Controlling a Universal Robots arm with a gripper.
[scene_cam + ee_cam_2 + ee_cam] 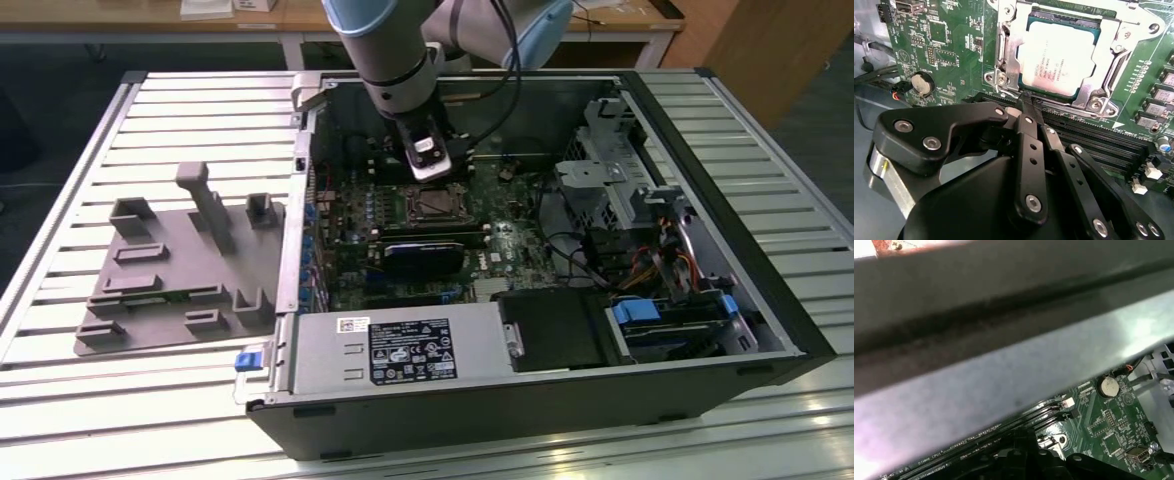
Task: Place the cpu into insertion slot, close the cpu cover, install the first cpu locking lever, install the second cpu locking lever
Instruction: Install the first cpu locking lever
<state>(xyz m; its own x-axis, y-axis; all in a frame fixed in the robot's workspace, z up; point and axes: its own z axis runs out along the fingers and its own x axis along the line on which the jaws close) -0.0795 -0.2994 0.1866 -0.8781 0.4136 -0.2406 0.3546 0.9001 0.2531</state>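
As far as the second wrist view shows, the black metal gripper (pixel 1025 102) has its fingers drawn together to a single tip with nothing visible between them. The tip rests at the edge of the socket that faces the long black memory slots (pixel 1094 135).

Progress:
- The small square silver-faced cpu (pixel 1059 52) lies flat inside the square dark-framed insertion slot (pixel 412 207) on the green circuit board (pixel 949 45). Placement is judged done.
- The thin dull-silver cpu cover (pixel 1010 52), a frame plate with a square window, lies down around the chip, whose face shows through the window. Closing is judged done.
- Thin steel rods, taken to be the locking levers (pixel 1116 65), run along two sides of the cover. Whether either is hooked under its catch cannot be told, so both lever steps are recorded as unconfirmed.

Surroundings:
- The memory slots sit just beside the fingertip and leave little room on that side.
- A round silver coin battery (pixel 921 82) lies well apart from the socket.
- In the exterior view, a black rectangular card (pixel 424 255) stands on the near side of the memory slots.
- A grey metal power-supply box (pixel 394 350) fills the near end of the open black computer case (pixel 747 330).
- In the first wrist view, a grey metal case wall (pixel 1004 365) passes close by the arm.
- A grey moulded fixture tray (pixel 174 270) rests on the slatted table (pixel 80 400), outside the case.
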